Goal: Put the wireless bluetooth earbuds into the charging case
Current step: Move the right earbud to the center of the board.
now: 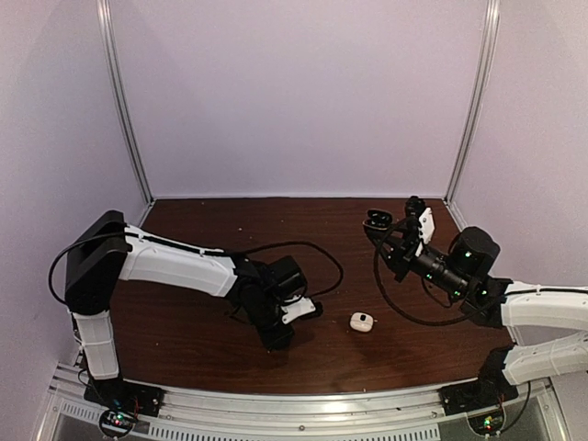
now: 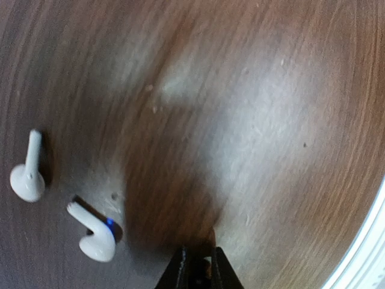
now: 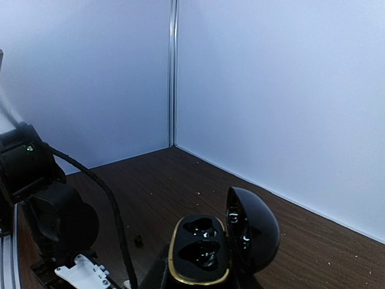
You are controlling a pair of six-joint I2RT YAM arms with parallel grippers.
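Dark brown wood-grain tabletop (image 2: 271,120), pale lilac walls all round. One glossy white stemmed earbud (image 2: 27,174) and a second white earbud (image 2: 96,238) lie flat near the left gripper (image 2: 198,254). Its fingers are pressed together, can't tell if anything's pinched. The right gripper (image 1: 388,228) is clamped on a glossy black gold-rimmed charging case (image 3: 198,253), lid open, held up off the table.

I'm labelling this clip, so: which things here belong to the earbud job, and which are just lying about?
Job: upper white earbud; lower white earbud; open black case, held up; white case; black speck, perhaps an earbud.

Just there: arm cable; corner post.
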